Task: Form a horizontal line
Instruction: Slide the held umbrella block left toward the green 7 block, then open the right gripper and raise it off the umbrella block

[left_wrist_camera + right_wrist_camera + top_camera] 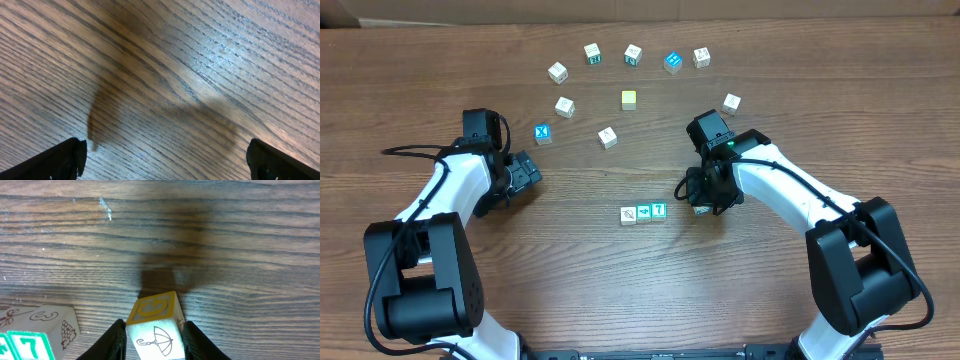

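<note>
Our right gripper (154,330) pinches the umbrella cube (155,341) just right of the three-cube row (643,212), near its 7 cube (658,210); our left gripper (167,152) gapes over bare table (200,60). Behind, loose cubes (608,137) arc well apart.

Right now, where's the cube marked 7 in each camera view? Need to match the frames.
Overhead: the cube marked 7 is the right end of the short row, low of centre.
Left wrist: not in view.
Right wrist: bottom-left corner, partly cropped.
Shared landmark: the right gripper, closed on the umbrella cube, sits just right of the 7 in both views.
</note>
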Available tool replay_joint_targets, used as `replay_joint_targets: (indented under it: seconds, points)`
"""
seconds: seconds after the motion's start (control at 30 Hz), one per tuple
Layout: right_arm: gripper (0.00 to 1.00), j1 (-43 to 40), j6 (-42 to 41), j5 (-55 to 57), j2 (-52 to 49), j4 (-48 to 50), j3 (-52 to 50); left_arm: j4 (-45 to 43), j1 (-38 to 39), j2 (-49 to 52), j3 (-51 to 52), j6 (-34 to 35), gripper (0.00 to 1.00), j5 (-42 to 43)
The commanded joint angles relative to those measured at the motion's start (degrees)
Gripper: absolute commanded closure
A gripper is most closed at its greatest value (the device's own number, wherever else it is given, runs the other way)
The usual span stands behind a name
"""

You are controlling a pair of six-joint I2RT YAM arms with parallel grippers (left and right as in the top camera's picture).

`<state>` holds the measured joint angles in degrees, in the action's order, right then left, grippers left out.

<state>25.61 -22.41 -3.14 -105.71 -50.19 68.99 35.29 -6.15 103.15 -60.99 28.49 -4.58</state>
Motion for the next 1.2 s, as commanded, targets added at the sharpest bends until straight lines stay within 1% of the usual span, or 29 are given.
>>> replay_joint_targets:
  seconds: [0.0,0.13,0.7,1.17]
  points:
    - [0.66,0.26,-0.26,-1.05,-0.28,0.04,-0.35,0.0,-0.2,0.66,0.22,-0.2,0.0,-0.33]
    - [0.67,0.26,-0.28,-3.06,-0.28,0.66,-0.35,0.0,-0.2,0.66,0.22,-0.2,0.0,-0.33]
    - [0.67,0.26,-1.42,-3.23,-0.28,0.7,-0.33,-0.02,-0.2,0.66,0.22,-0.2,0.0,-0.31]
    - [0.66,0.26,-1.88,-5.6,-0.28,1.36,0.07,0.0,-0.2,0.66,0.22,-0.2,0.01,-0.33]
